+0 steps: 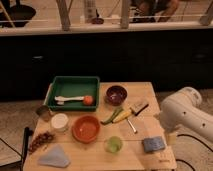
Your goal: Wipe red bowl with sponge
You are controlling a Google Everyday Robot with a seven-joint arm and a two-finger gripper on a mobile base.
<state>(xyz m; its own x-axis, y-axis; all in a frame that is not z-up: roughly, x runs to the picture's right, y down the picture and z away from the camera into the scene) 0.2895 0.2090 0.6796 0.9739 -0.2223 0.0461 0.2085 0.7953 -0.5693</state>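
The red bowl (pixel 86 128) stands upright and empty at the middle front of the wooden table (pixel 145 90). The sponge (pixel 153 144), a flat blue-grey square, lies near the table's front right corner, to the right of the green cup (pixel 114 144). My white arm (pixel 185 114) hangs over the table's right edge, just above and right of the sponge. My gripper shows only in part in the camera view; its open fingertips poke out below the arm's housing.
A green tray (pixel 55 85) at the back left holds a white utensil and an orange ball. A dark bowl (pixel 116 94), a tan-and-dark brush (pixel 139 107), a banana and green vegetable (pixel 118 116), a white cup (pixel 60 121) and a blue cloth (pixel 54 156) lie around.
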